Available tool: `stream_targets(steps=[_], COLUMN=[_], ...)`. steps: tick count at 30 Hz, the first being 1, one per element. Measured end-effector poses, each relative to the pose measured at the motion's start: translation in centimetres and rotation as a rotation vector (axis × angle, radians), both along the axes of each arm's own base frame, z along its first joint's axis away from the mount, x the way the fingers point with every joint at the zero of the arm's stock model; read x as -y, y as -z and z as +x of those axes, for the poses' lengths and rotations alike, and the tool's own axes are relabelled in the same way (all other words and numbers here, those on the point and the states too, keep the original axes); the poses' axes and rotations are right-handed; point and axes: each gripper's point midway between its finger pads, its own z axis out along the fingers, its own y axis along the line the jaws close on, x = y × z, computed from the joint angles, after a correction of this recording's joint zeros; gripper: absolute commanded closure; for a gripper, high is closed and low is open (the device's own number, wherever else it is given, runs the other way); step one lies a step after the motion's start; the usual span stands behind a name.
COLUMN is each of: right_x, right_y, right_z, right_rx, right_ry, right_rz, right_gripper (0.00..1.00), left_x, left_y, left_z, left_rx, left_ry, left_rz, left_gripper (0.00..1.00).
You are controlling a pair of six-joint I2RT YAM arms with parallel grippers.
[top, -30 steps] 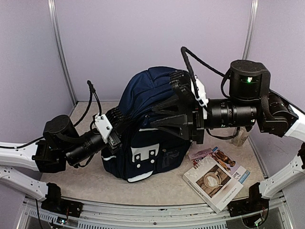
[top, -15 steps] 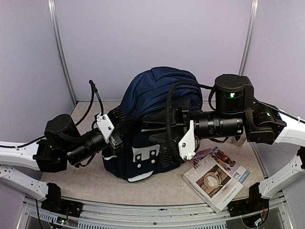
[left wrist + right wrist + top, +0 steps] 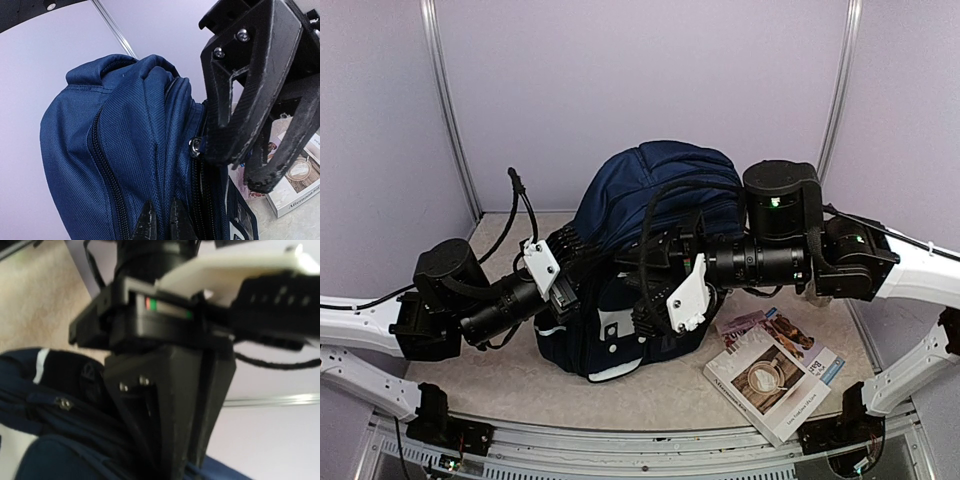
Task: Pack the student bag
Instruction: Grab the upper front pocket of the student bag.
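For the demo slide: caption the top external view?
The left gripper pinches the upright student bag at its side, the right gripper is closing at its front; a book lies on the table.

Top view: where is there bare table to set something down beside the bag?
Free: the table strip between the student bag and the near rail, left of the books. Crowded: right of the bag, where the books lie, and at the bag itself, where the left gripper and right gripper sit close together.
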Motion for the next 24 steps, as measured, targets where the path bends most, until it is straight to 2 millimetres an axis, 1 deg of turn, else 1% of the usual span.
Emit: stream_targets(steps=[4, 6, 11, 18, 24], right_x=[0.2, 0.3, 0.3, 0.4, 0.6], right_y=[0.1, 0.1, 0.1, -0.2, -0.5], right_z=[1.0, 1.3, 1.4, 1.1, 1.3], right_rx=[0.008, 0.010, 0.011, -0.006, -0.066], right_ry=[0.030, 0.040, 0.041, 0.026, 0.043], right_rz=[-0.003, -0.004, -0.005, -0.004, 0.026], right_gripper=[0.79, 0.83, 1.00, 1.00, 1.00], left_x=[0.1, 0.1, 0.1, 0.2, 0.0], left_y=[0.0, 0.0, 0.0, 0.1, 0.0], left_z=[-0.1, -0.1, -0.1, -0.2, 0.1], left_rx=[0.001, 0.001, 0.001, 0.000, -0.007], left_ry=[0.006, 0.008, 0.009, 0.014, 0.006], left_rz=[0.001, 0.001, 0.002, 0.004, -0.003], left_gripper=[1.00, 1.00, 1.00, 1.00, 1.00])
